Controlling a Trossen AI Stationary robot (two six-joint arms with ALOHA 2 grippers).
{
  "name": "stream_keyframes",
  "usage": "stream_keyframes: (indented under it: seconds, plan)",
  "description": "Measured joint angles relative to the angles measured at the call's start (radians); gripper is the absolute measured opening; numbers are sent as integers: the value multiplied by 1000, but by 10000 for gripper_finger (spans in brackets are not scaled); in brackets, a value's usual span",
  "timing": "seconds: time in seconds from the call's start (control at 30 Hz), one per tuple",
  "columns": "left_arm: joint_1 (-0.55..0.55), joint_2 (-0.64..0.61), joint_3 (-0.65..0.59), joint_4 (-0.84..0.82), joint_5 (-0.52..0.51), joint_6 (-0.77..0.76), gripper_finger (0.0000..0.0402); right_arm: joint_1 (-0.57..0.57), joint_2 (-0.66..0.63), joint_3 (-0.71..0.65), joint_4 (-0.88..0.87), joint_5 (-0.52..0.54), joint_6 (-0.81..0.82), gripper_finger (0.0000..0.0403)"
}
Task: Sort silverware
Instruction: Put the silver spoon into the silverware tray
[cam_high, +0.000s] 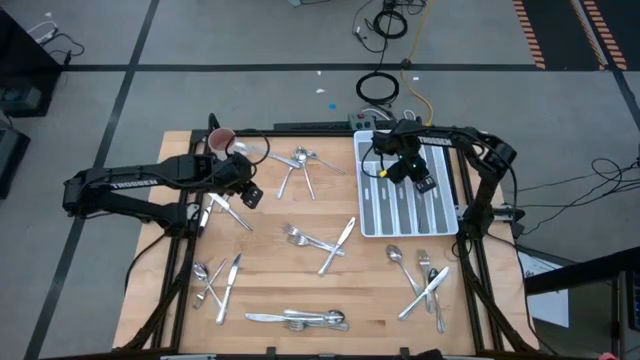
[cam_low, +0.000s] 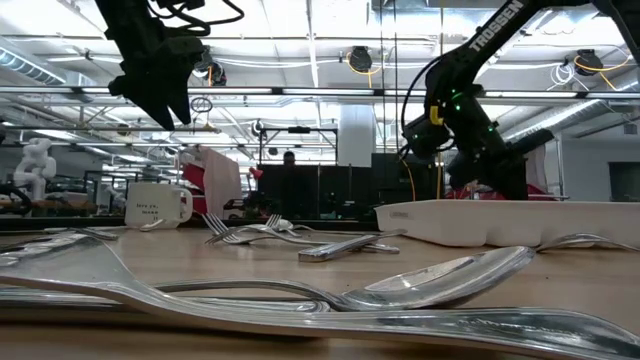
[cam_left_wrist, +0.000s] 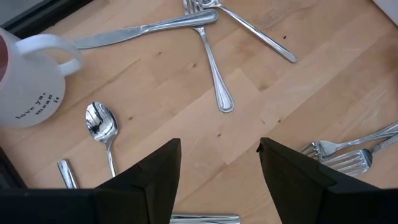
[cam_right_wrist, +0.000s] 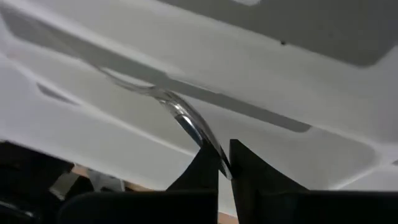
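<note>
Steel piece in hand: the right gripper (cam_right_wrist: 222, 163) is clenched on the slim handle of one piece of silverware (cam_right_wrist: 186, 124), which hangs over the white tray (cam_right_wrist: 323, 93); whether it is a fork, spoon or knife cannot be told.
Right gripper, from above: it (cam_high: 400, 166) sits over the tray's (cam_high: 445, 210) right-of-centre compartments, near the table's far right corner.
Loose silverware, far edge: a small cluster of a knife, a fork and a spoon lies near the middle of the far edge, just right of the mug (cam_high: 221, 140).
Loose silverware, centre: two forks crossed by a knife (cam_high: 325, 242) rest mid-table.
Loose silverware, near edge: a heap of pieces (cam_high: 300, 318) lies along the near edge; a spoon and knife group (cam_high: 218, 280) lies toward the near left corner.
Loose silverware, near right corner: spoons, a fork and a knife (cam_high: 425, 282) lie crossed just in front of the tray.
Left gripper: it (cam_high: 240, 190) hangs above the table's far left part, fingers spread and holding nothing; its own view shows a spoon (cam_left_wrist: 102, 124), a knife (cam_left_wrist: 143, 31) and forks (cam_left_wrist: 345, 155) on the wood below.
Table: light wooden planks (cam_high: 270, 265).
</note>
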Motion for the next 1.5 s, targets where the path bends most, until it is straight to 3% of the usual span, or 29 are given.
stream_keyframes:
  seconds: [0.4, 0.57, 0.73, 0.87, 0.97, 1.1, 1.2, 1.33, 1.5]
  plan:
    - [0, 0, 0, 0, 0, 1, 223, -7, 0, 0, 36, 15, 151, 146]
    - [0, 0, 0, 0, 0, 1, 223, -7, -5, 18, 39, -2, 222, 171]
    - [0, 0, 0, -1, 0, 1, 223, -5, -57, 124, -17, -123, 301, 166]
    - [0, 0, 0, -1, 0, 1, 223, 26, -117, 235, -96, -373, 524, 167]
    - [0, 0, 0, -1, 0, 1, 223, 102, -191, 230, -113, -526, 652, 170]
    - [0, 0, 0, -3, 1, 1, 223, 281, -293, 137, -130, -545, 824, 171]
    - [-2, 0, 0, -2, 2, 2, 223, 443, -384, 38, -68, -543, 1049, 171]
    - [-2, 0, 0, -2, 2, 10, 223, 636, -487, -112, 130, -448, 1418, 171]
    - [-2, 0, 0, -2, 3, 8, 223, 791, -516, -262, 355, -295, 1835, 171]
